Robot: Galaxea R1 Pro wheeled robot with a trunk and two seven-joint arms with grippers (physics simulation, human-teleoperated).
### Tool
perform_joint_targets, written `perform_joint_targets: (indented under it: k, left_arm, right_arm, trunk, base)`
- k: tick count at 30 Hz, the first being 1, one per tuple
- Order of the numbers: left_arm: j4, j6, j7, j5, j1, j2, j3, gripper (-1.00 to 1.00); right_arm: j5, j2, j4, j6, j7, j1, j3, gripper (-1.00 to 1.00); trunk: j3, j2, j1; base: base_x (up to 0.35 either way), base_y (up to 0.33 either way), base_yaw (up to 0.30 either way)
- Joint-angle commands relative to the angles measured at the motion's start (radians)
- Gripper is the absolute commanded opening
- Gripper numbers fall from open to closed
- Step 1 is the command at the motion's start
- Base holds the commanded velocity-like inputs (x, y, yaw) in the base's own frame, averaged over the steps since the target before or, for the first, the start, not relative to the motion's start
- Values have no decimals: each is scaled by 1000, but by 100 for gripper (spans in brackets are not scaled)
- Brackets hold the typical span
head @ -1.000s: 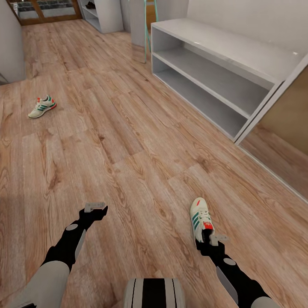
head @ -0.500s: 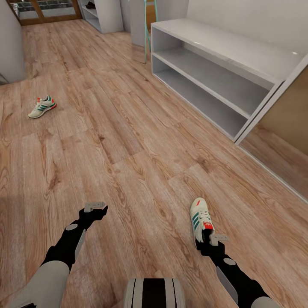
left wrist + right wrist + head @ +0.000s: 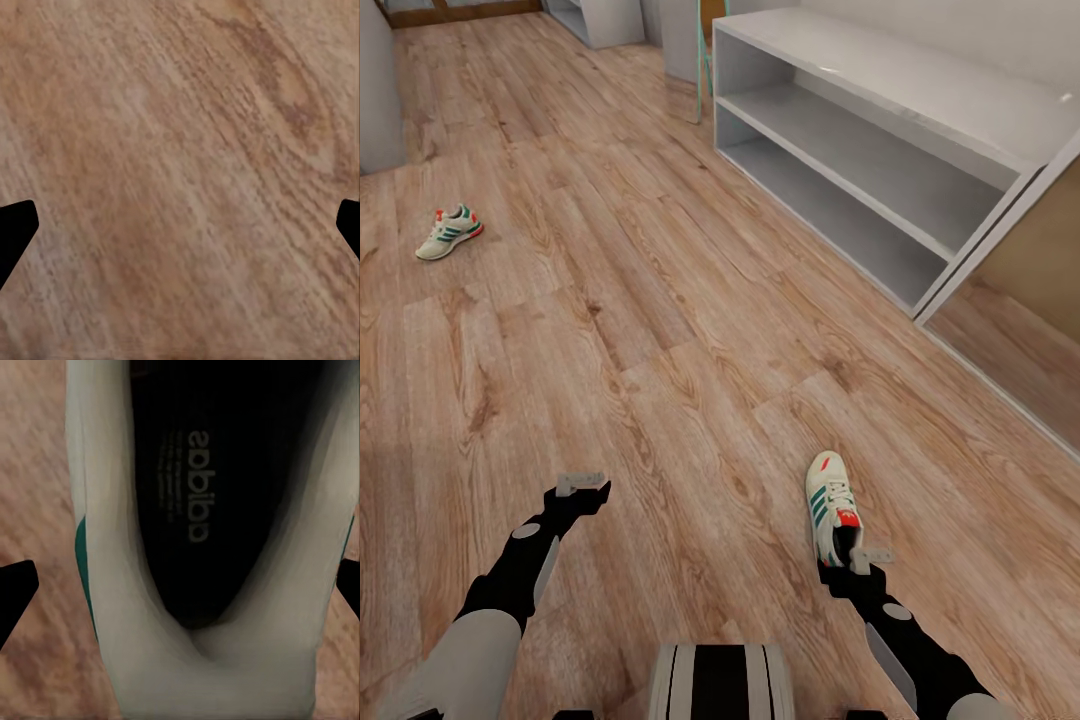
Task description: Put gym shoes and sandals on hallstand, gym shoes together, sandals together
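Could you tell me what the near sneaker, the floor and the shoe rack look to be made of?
Near sneaker: smooth white upper, perhaps leather or synthetic, with green stripes and a dark printed insole. Floor: matte wood-look planks, shown by grain, knots and seams. Shoe rack: light-grey flat panels, possibly painted or laminated board; faint glints on its top suggest a slight sheen.

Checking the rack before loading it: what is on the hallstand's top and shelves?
The hallstand shows a bare top and two bare shelves in the head view. Its far right end is hidden behind a panel.
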Motion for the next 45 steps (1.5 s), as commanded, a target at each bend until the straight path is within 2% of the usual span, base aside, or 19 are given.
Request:
perform_joint_targets:
  k: [1, 40, 41, 45]
  left_arm:
    - [-2, 3, -8, -8, -1, -1, 6, 100]
    - [-12, 1, -3, -9, -1, -1, 2, 100]
    - [-12, 1, -3, -8, -1, -1, 2, 100]
    - [-12, 2, -2, -9, -1, -1, 1, 100]
  right_arm:
    - [-10, -1, 0, -3, -7, -1, 8, 100]
    - [-10, -6, 2, -3, -7, -1, 8, 100]
    - [-10, -6, 2, -3, -7, -1, 8, -100]
    - [-9, -7, 3, -3, -7, -1, 8, -100]
  trunk:
    - [-6, -1, 0]
    - [-11, -1, 0]
    - [-11, -1, 0]
    - [-11, -1, 0]
  base:
    - [0, 0, 0]
    - [18, 0, 0]
    - [38, 0, 0]
    - [14, 0, 0]
